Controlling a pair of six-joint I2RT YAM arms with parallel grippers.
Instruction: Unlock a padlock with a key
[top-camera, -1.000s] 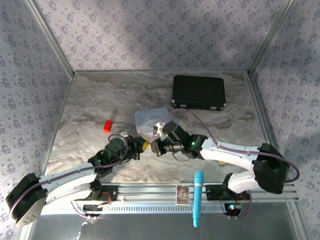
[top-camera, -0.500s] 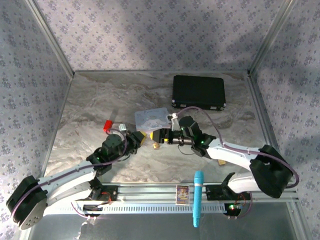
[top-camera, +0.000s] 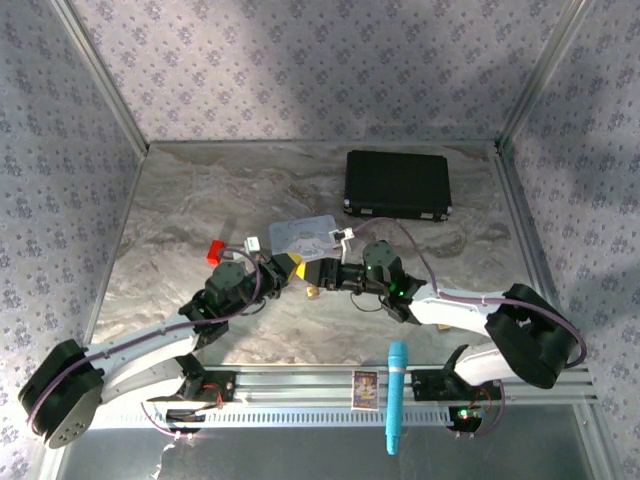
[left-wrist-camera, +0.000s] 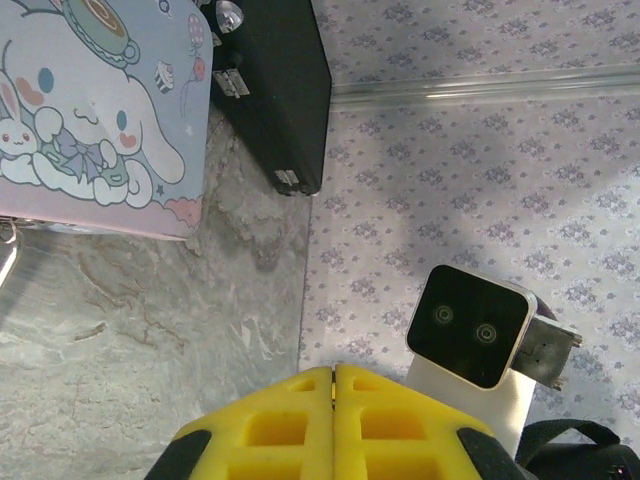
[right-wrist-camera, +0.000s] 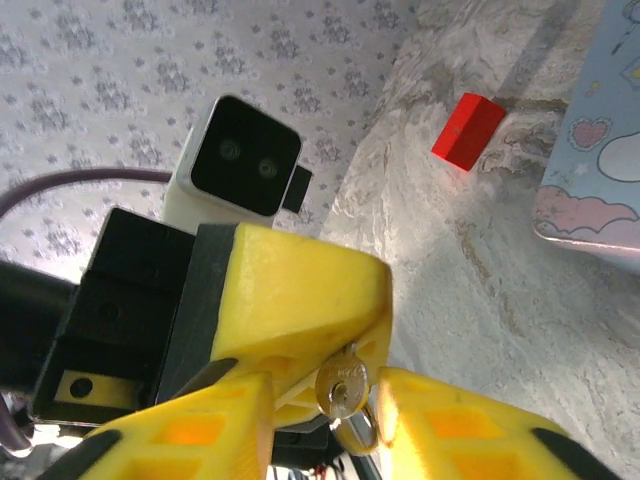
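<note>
Left tool (left-wrist-camera: 333, 400): my fingers are pressed together.
Key (right-wrist-camera: 340, 386): its head juts out at that tool's tip, so I judge it pinched there. It looks light, stiff and slick; I'd grip the flat head.
Padlock (top-camera: 311, 292): a brass speck, apparently on the table (top-camera: 200, 200) below; small and dense.
Right tool (right-wrist-camera: 328, 405): fingers apart, straddling that head.

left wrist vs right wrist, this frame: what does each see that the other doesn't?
Left wrist, not right wrist: the black case and the right wrist camera facing it.
Right wrist, not left wrist: the red block, the left wrist camera, and the key poking out of the left gripper, whose jaws are shut. The key's head sits between the parted jaws of the right gripper.
Both: the pastel cartoon tin, the marble table, the patterned wall and the left gripper's yellow jaws.
</note>
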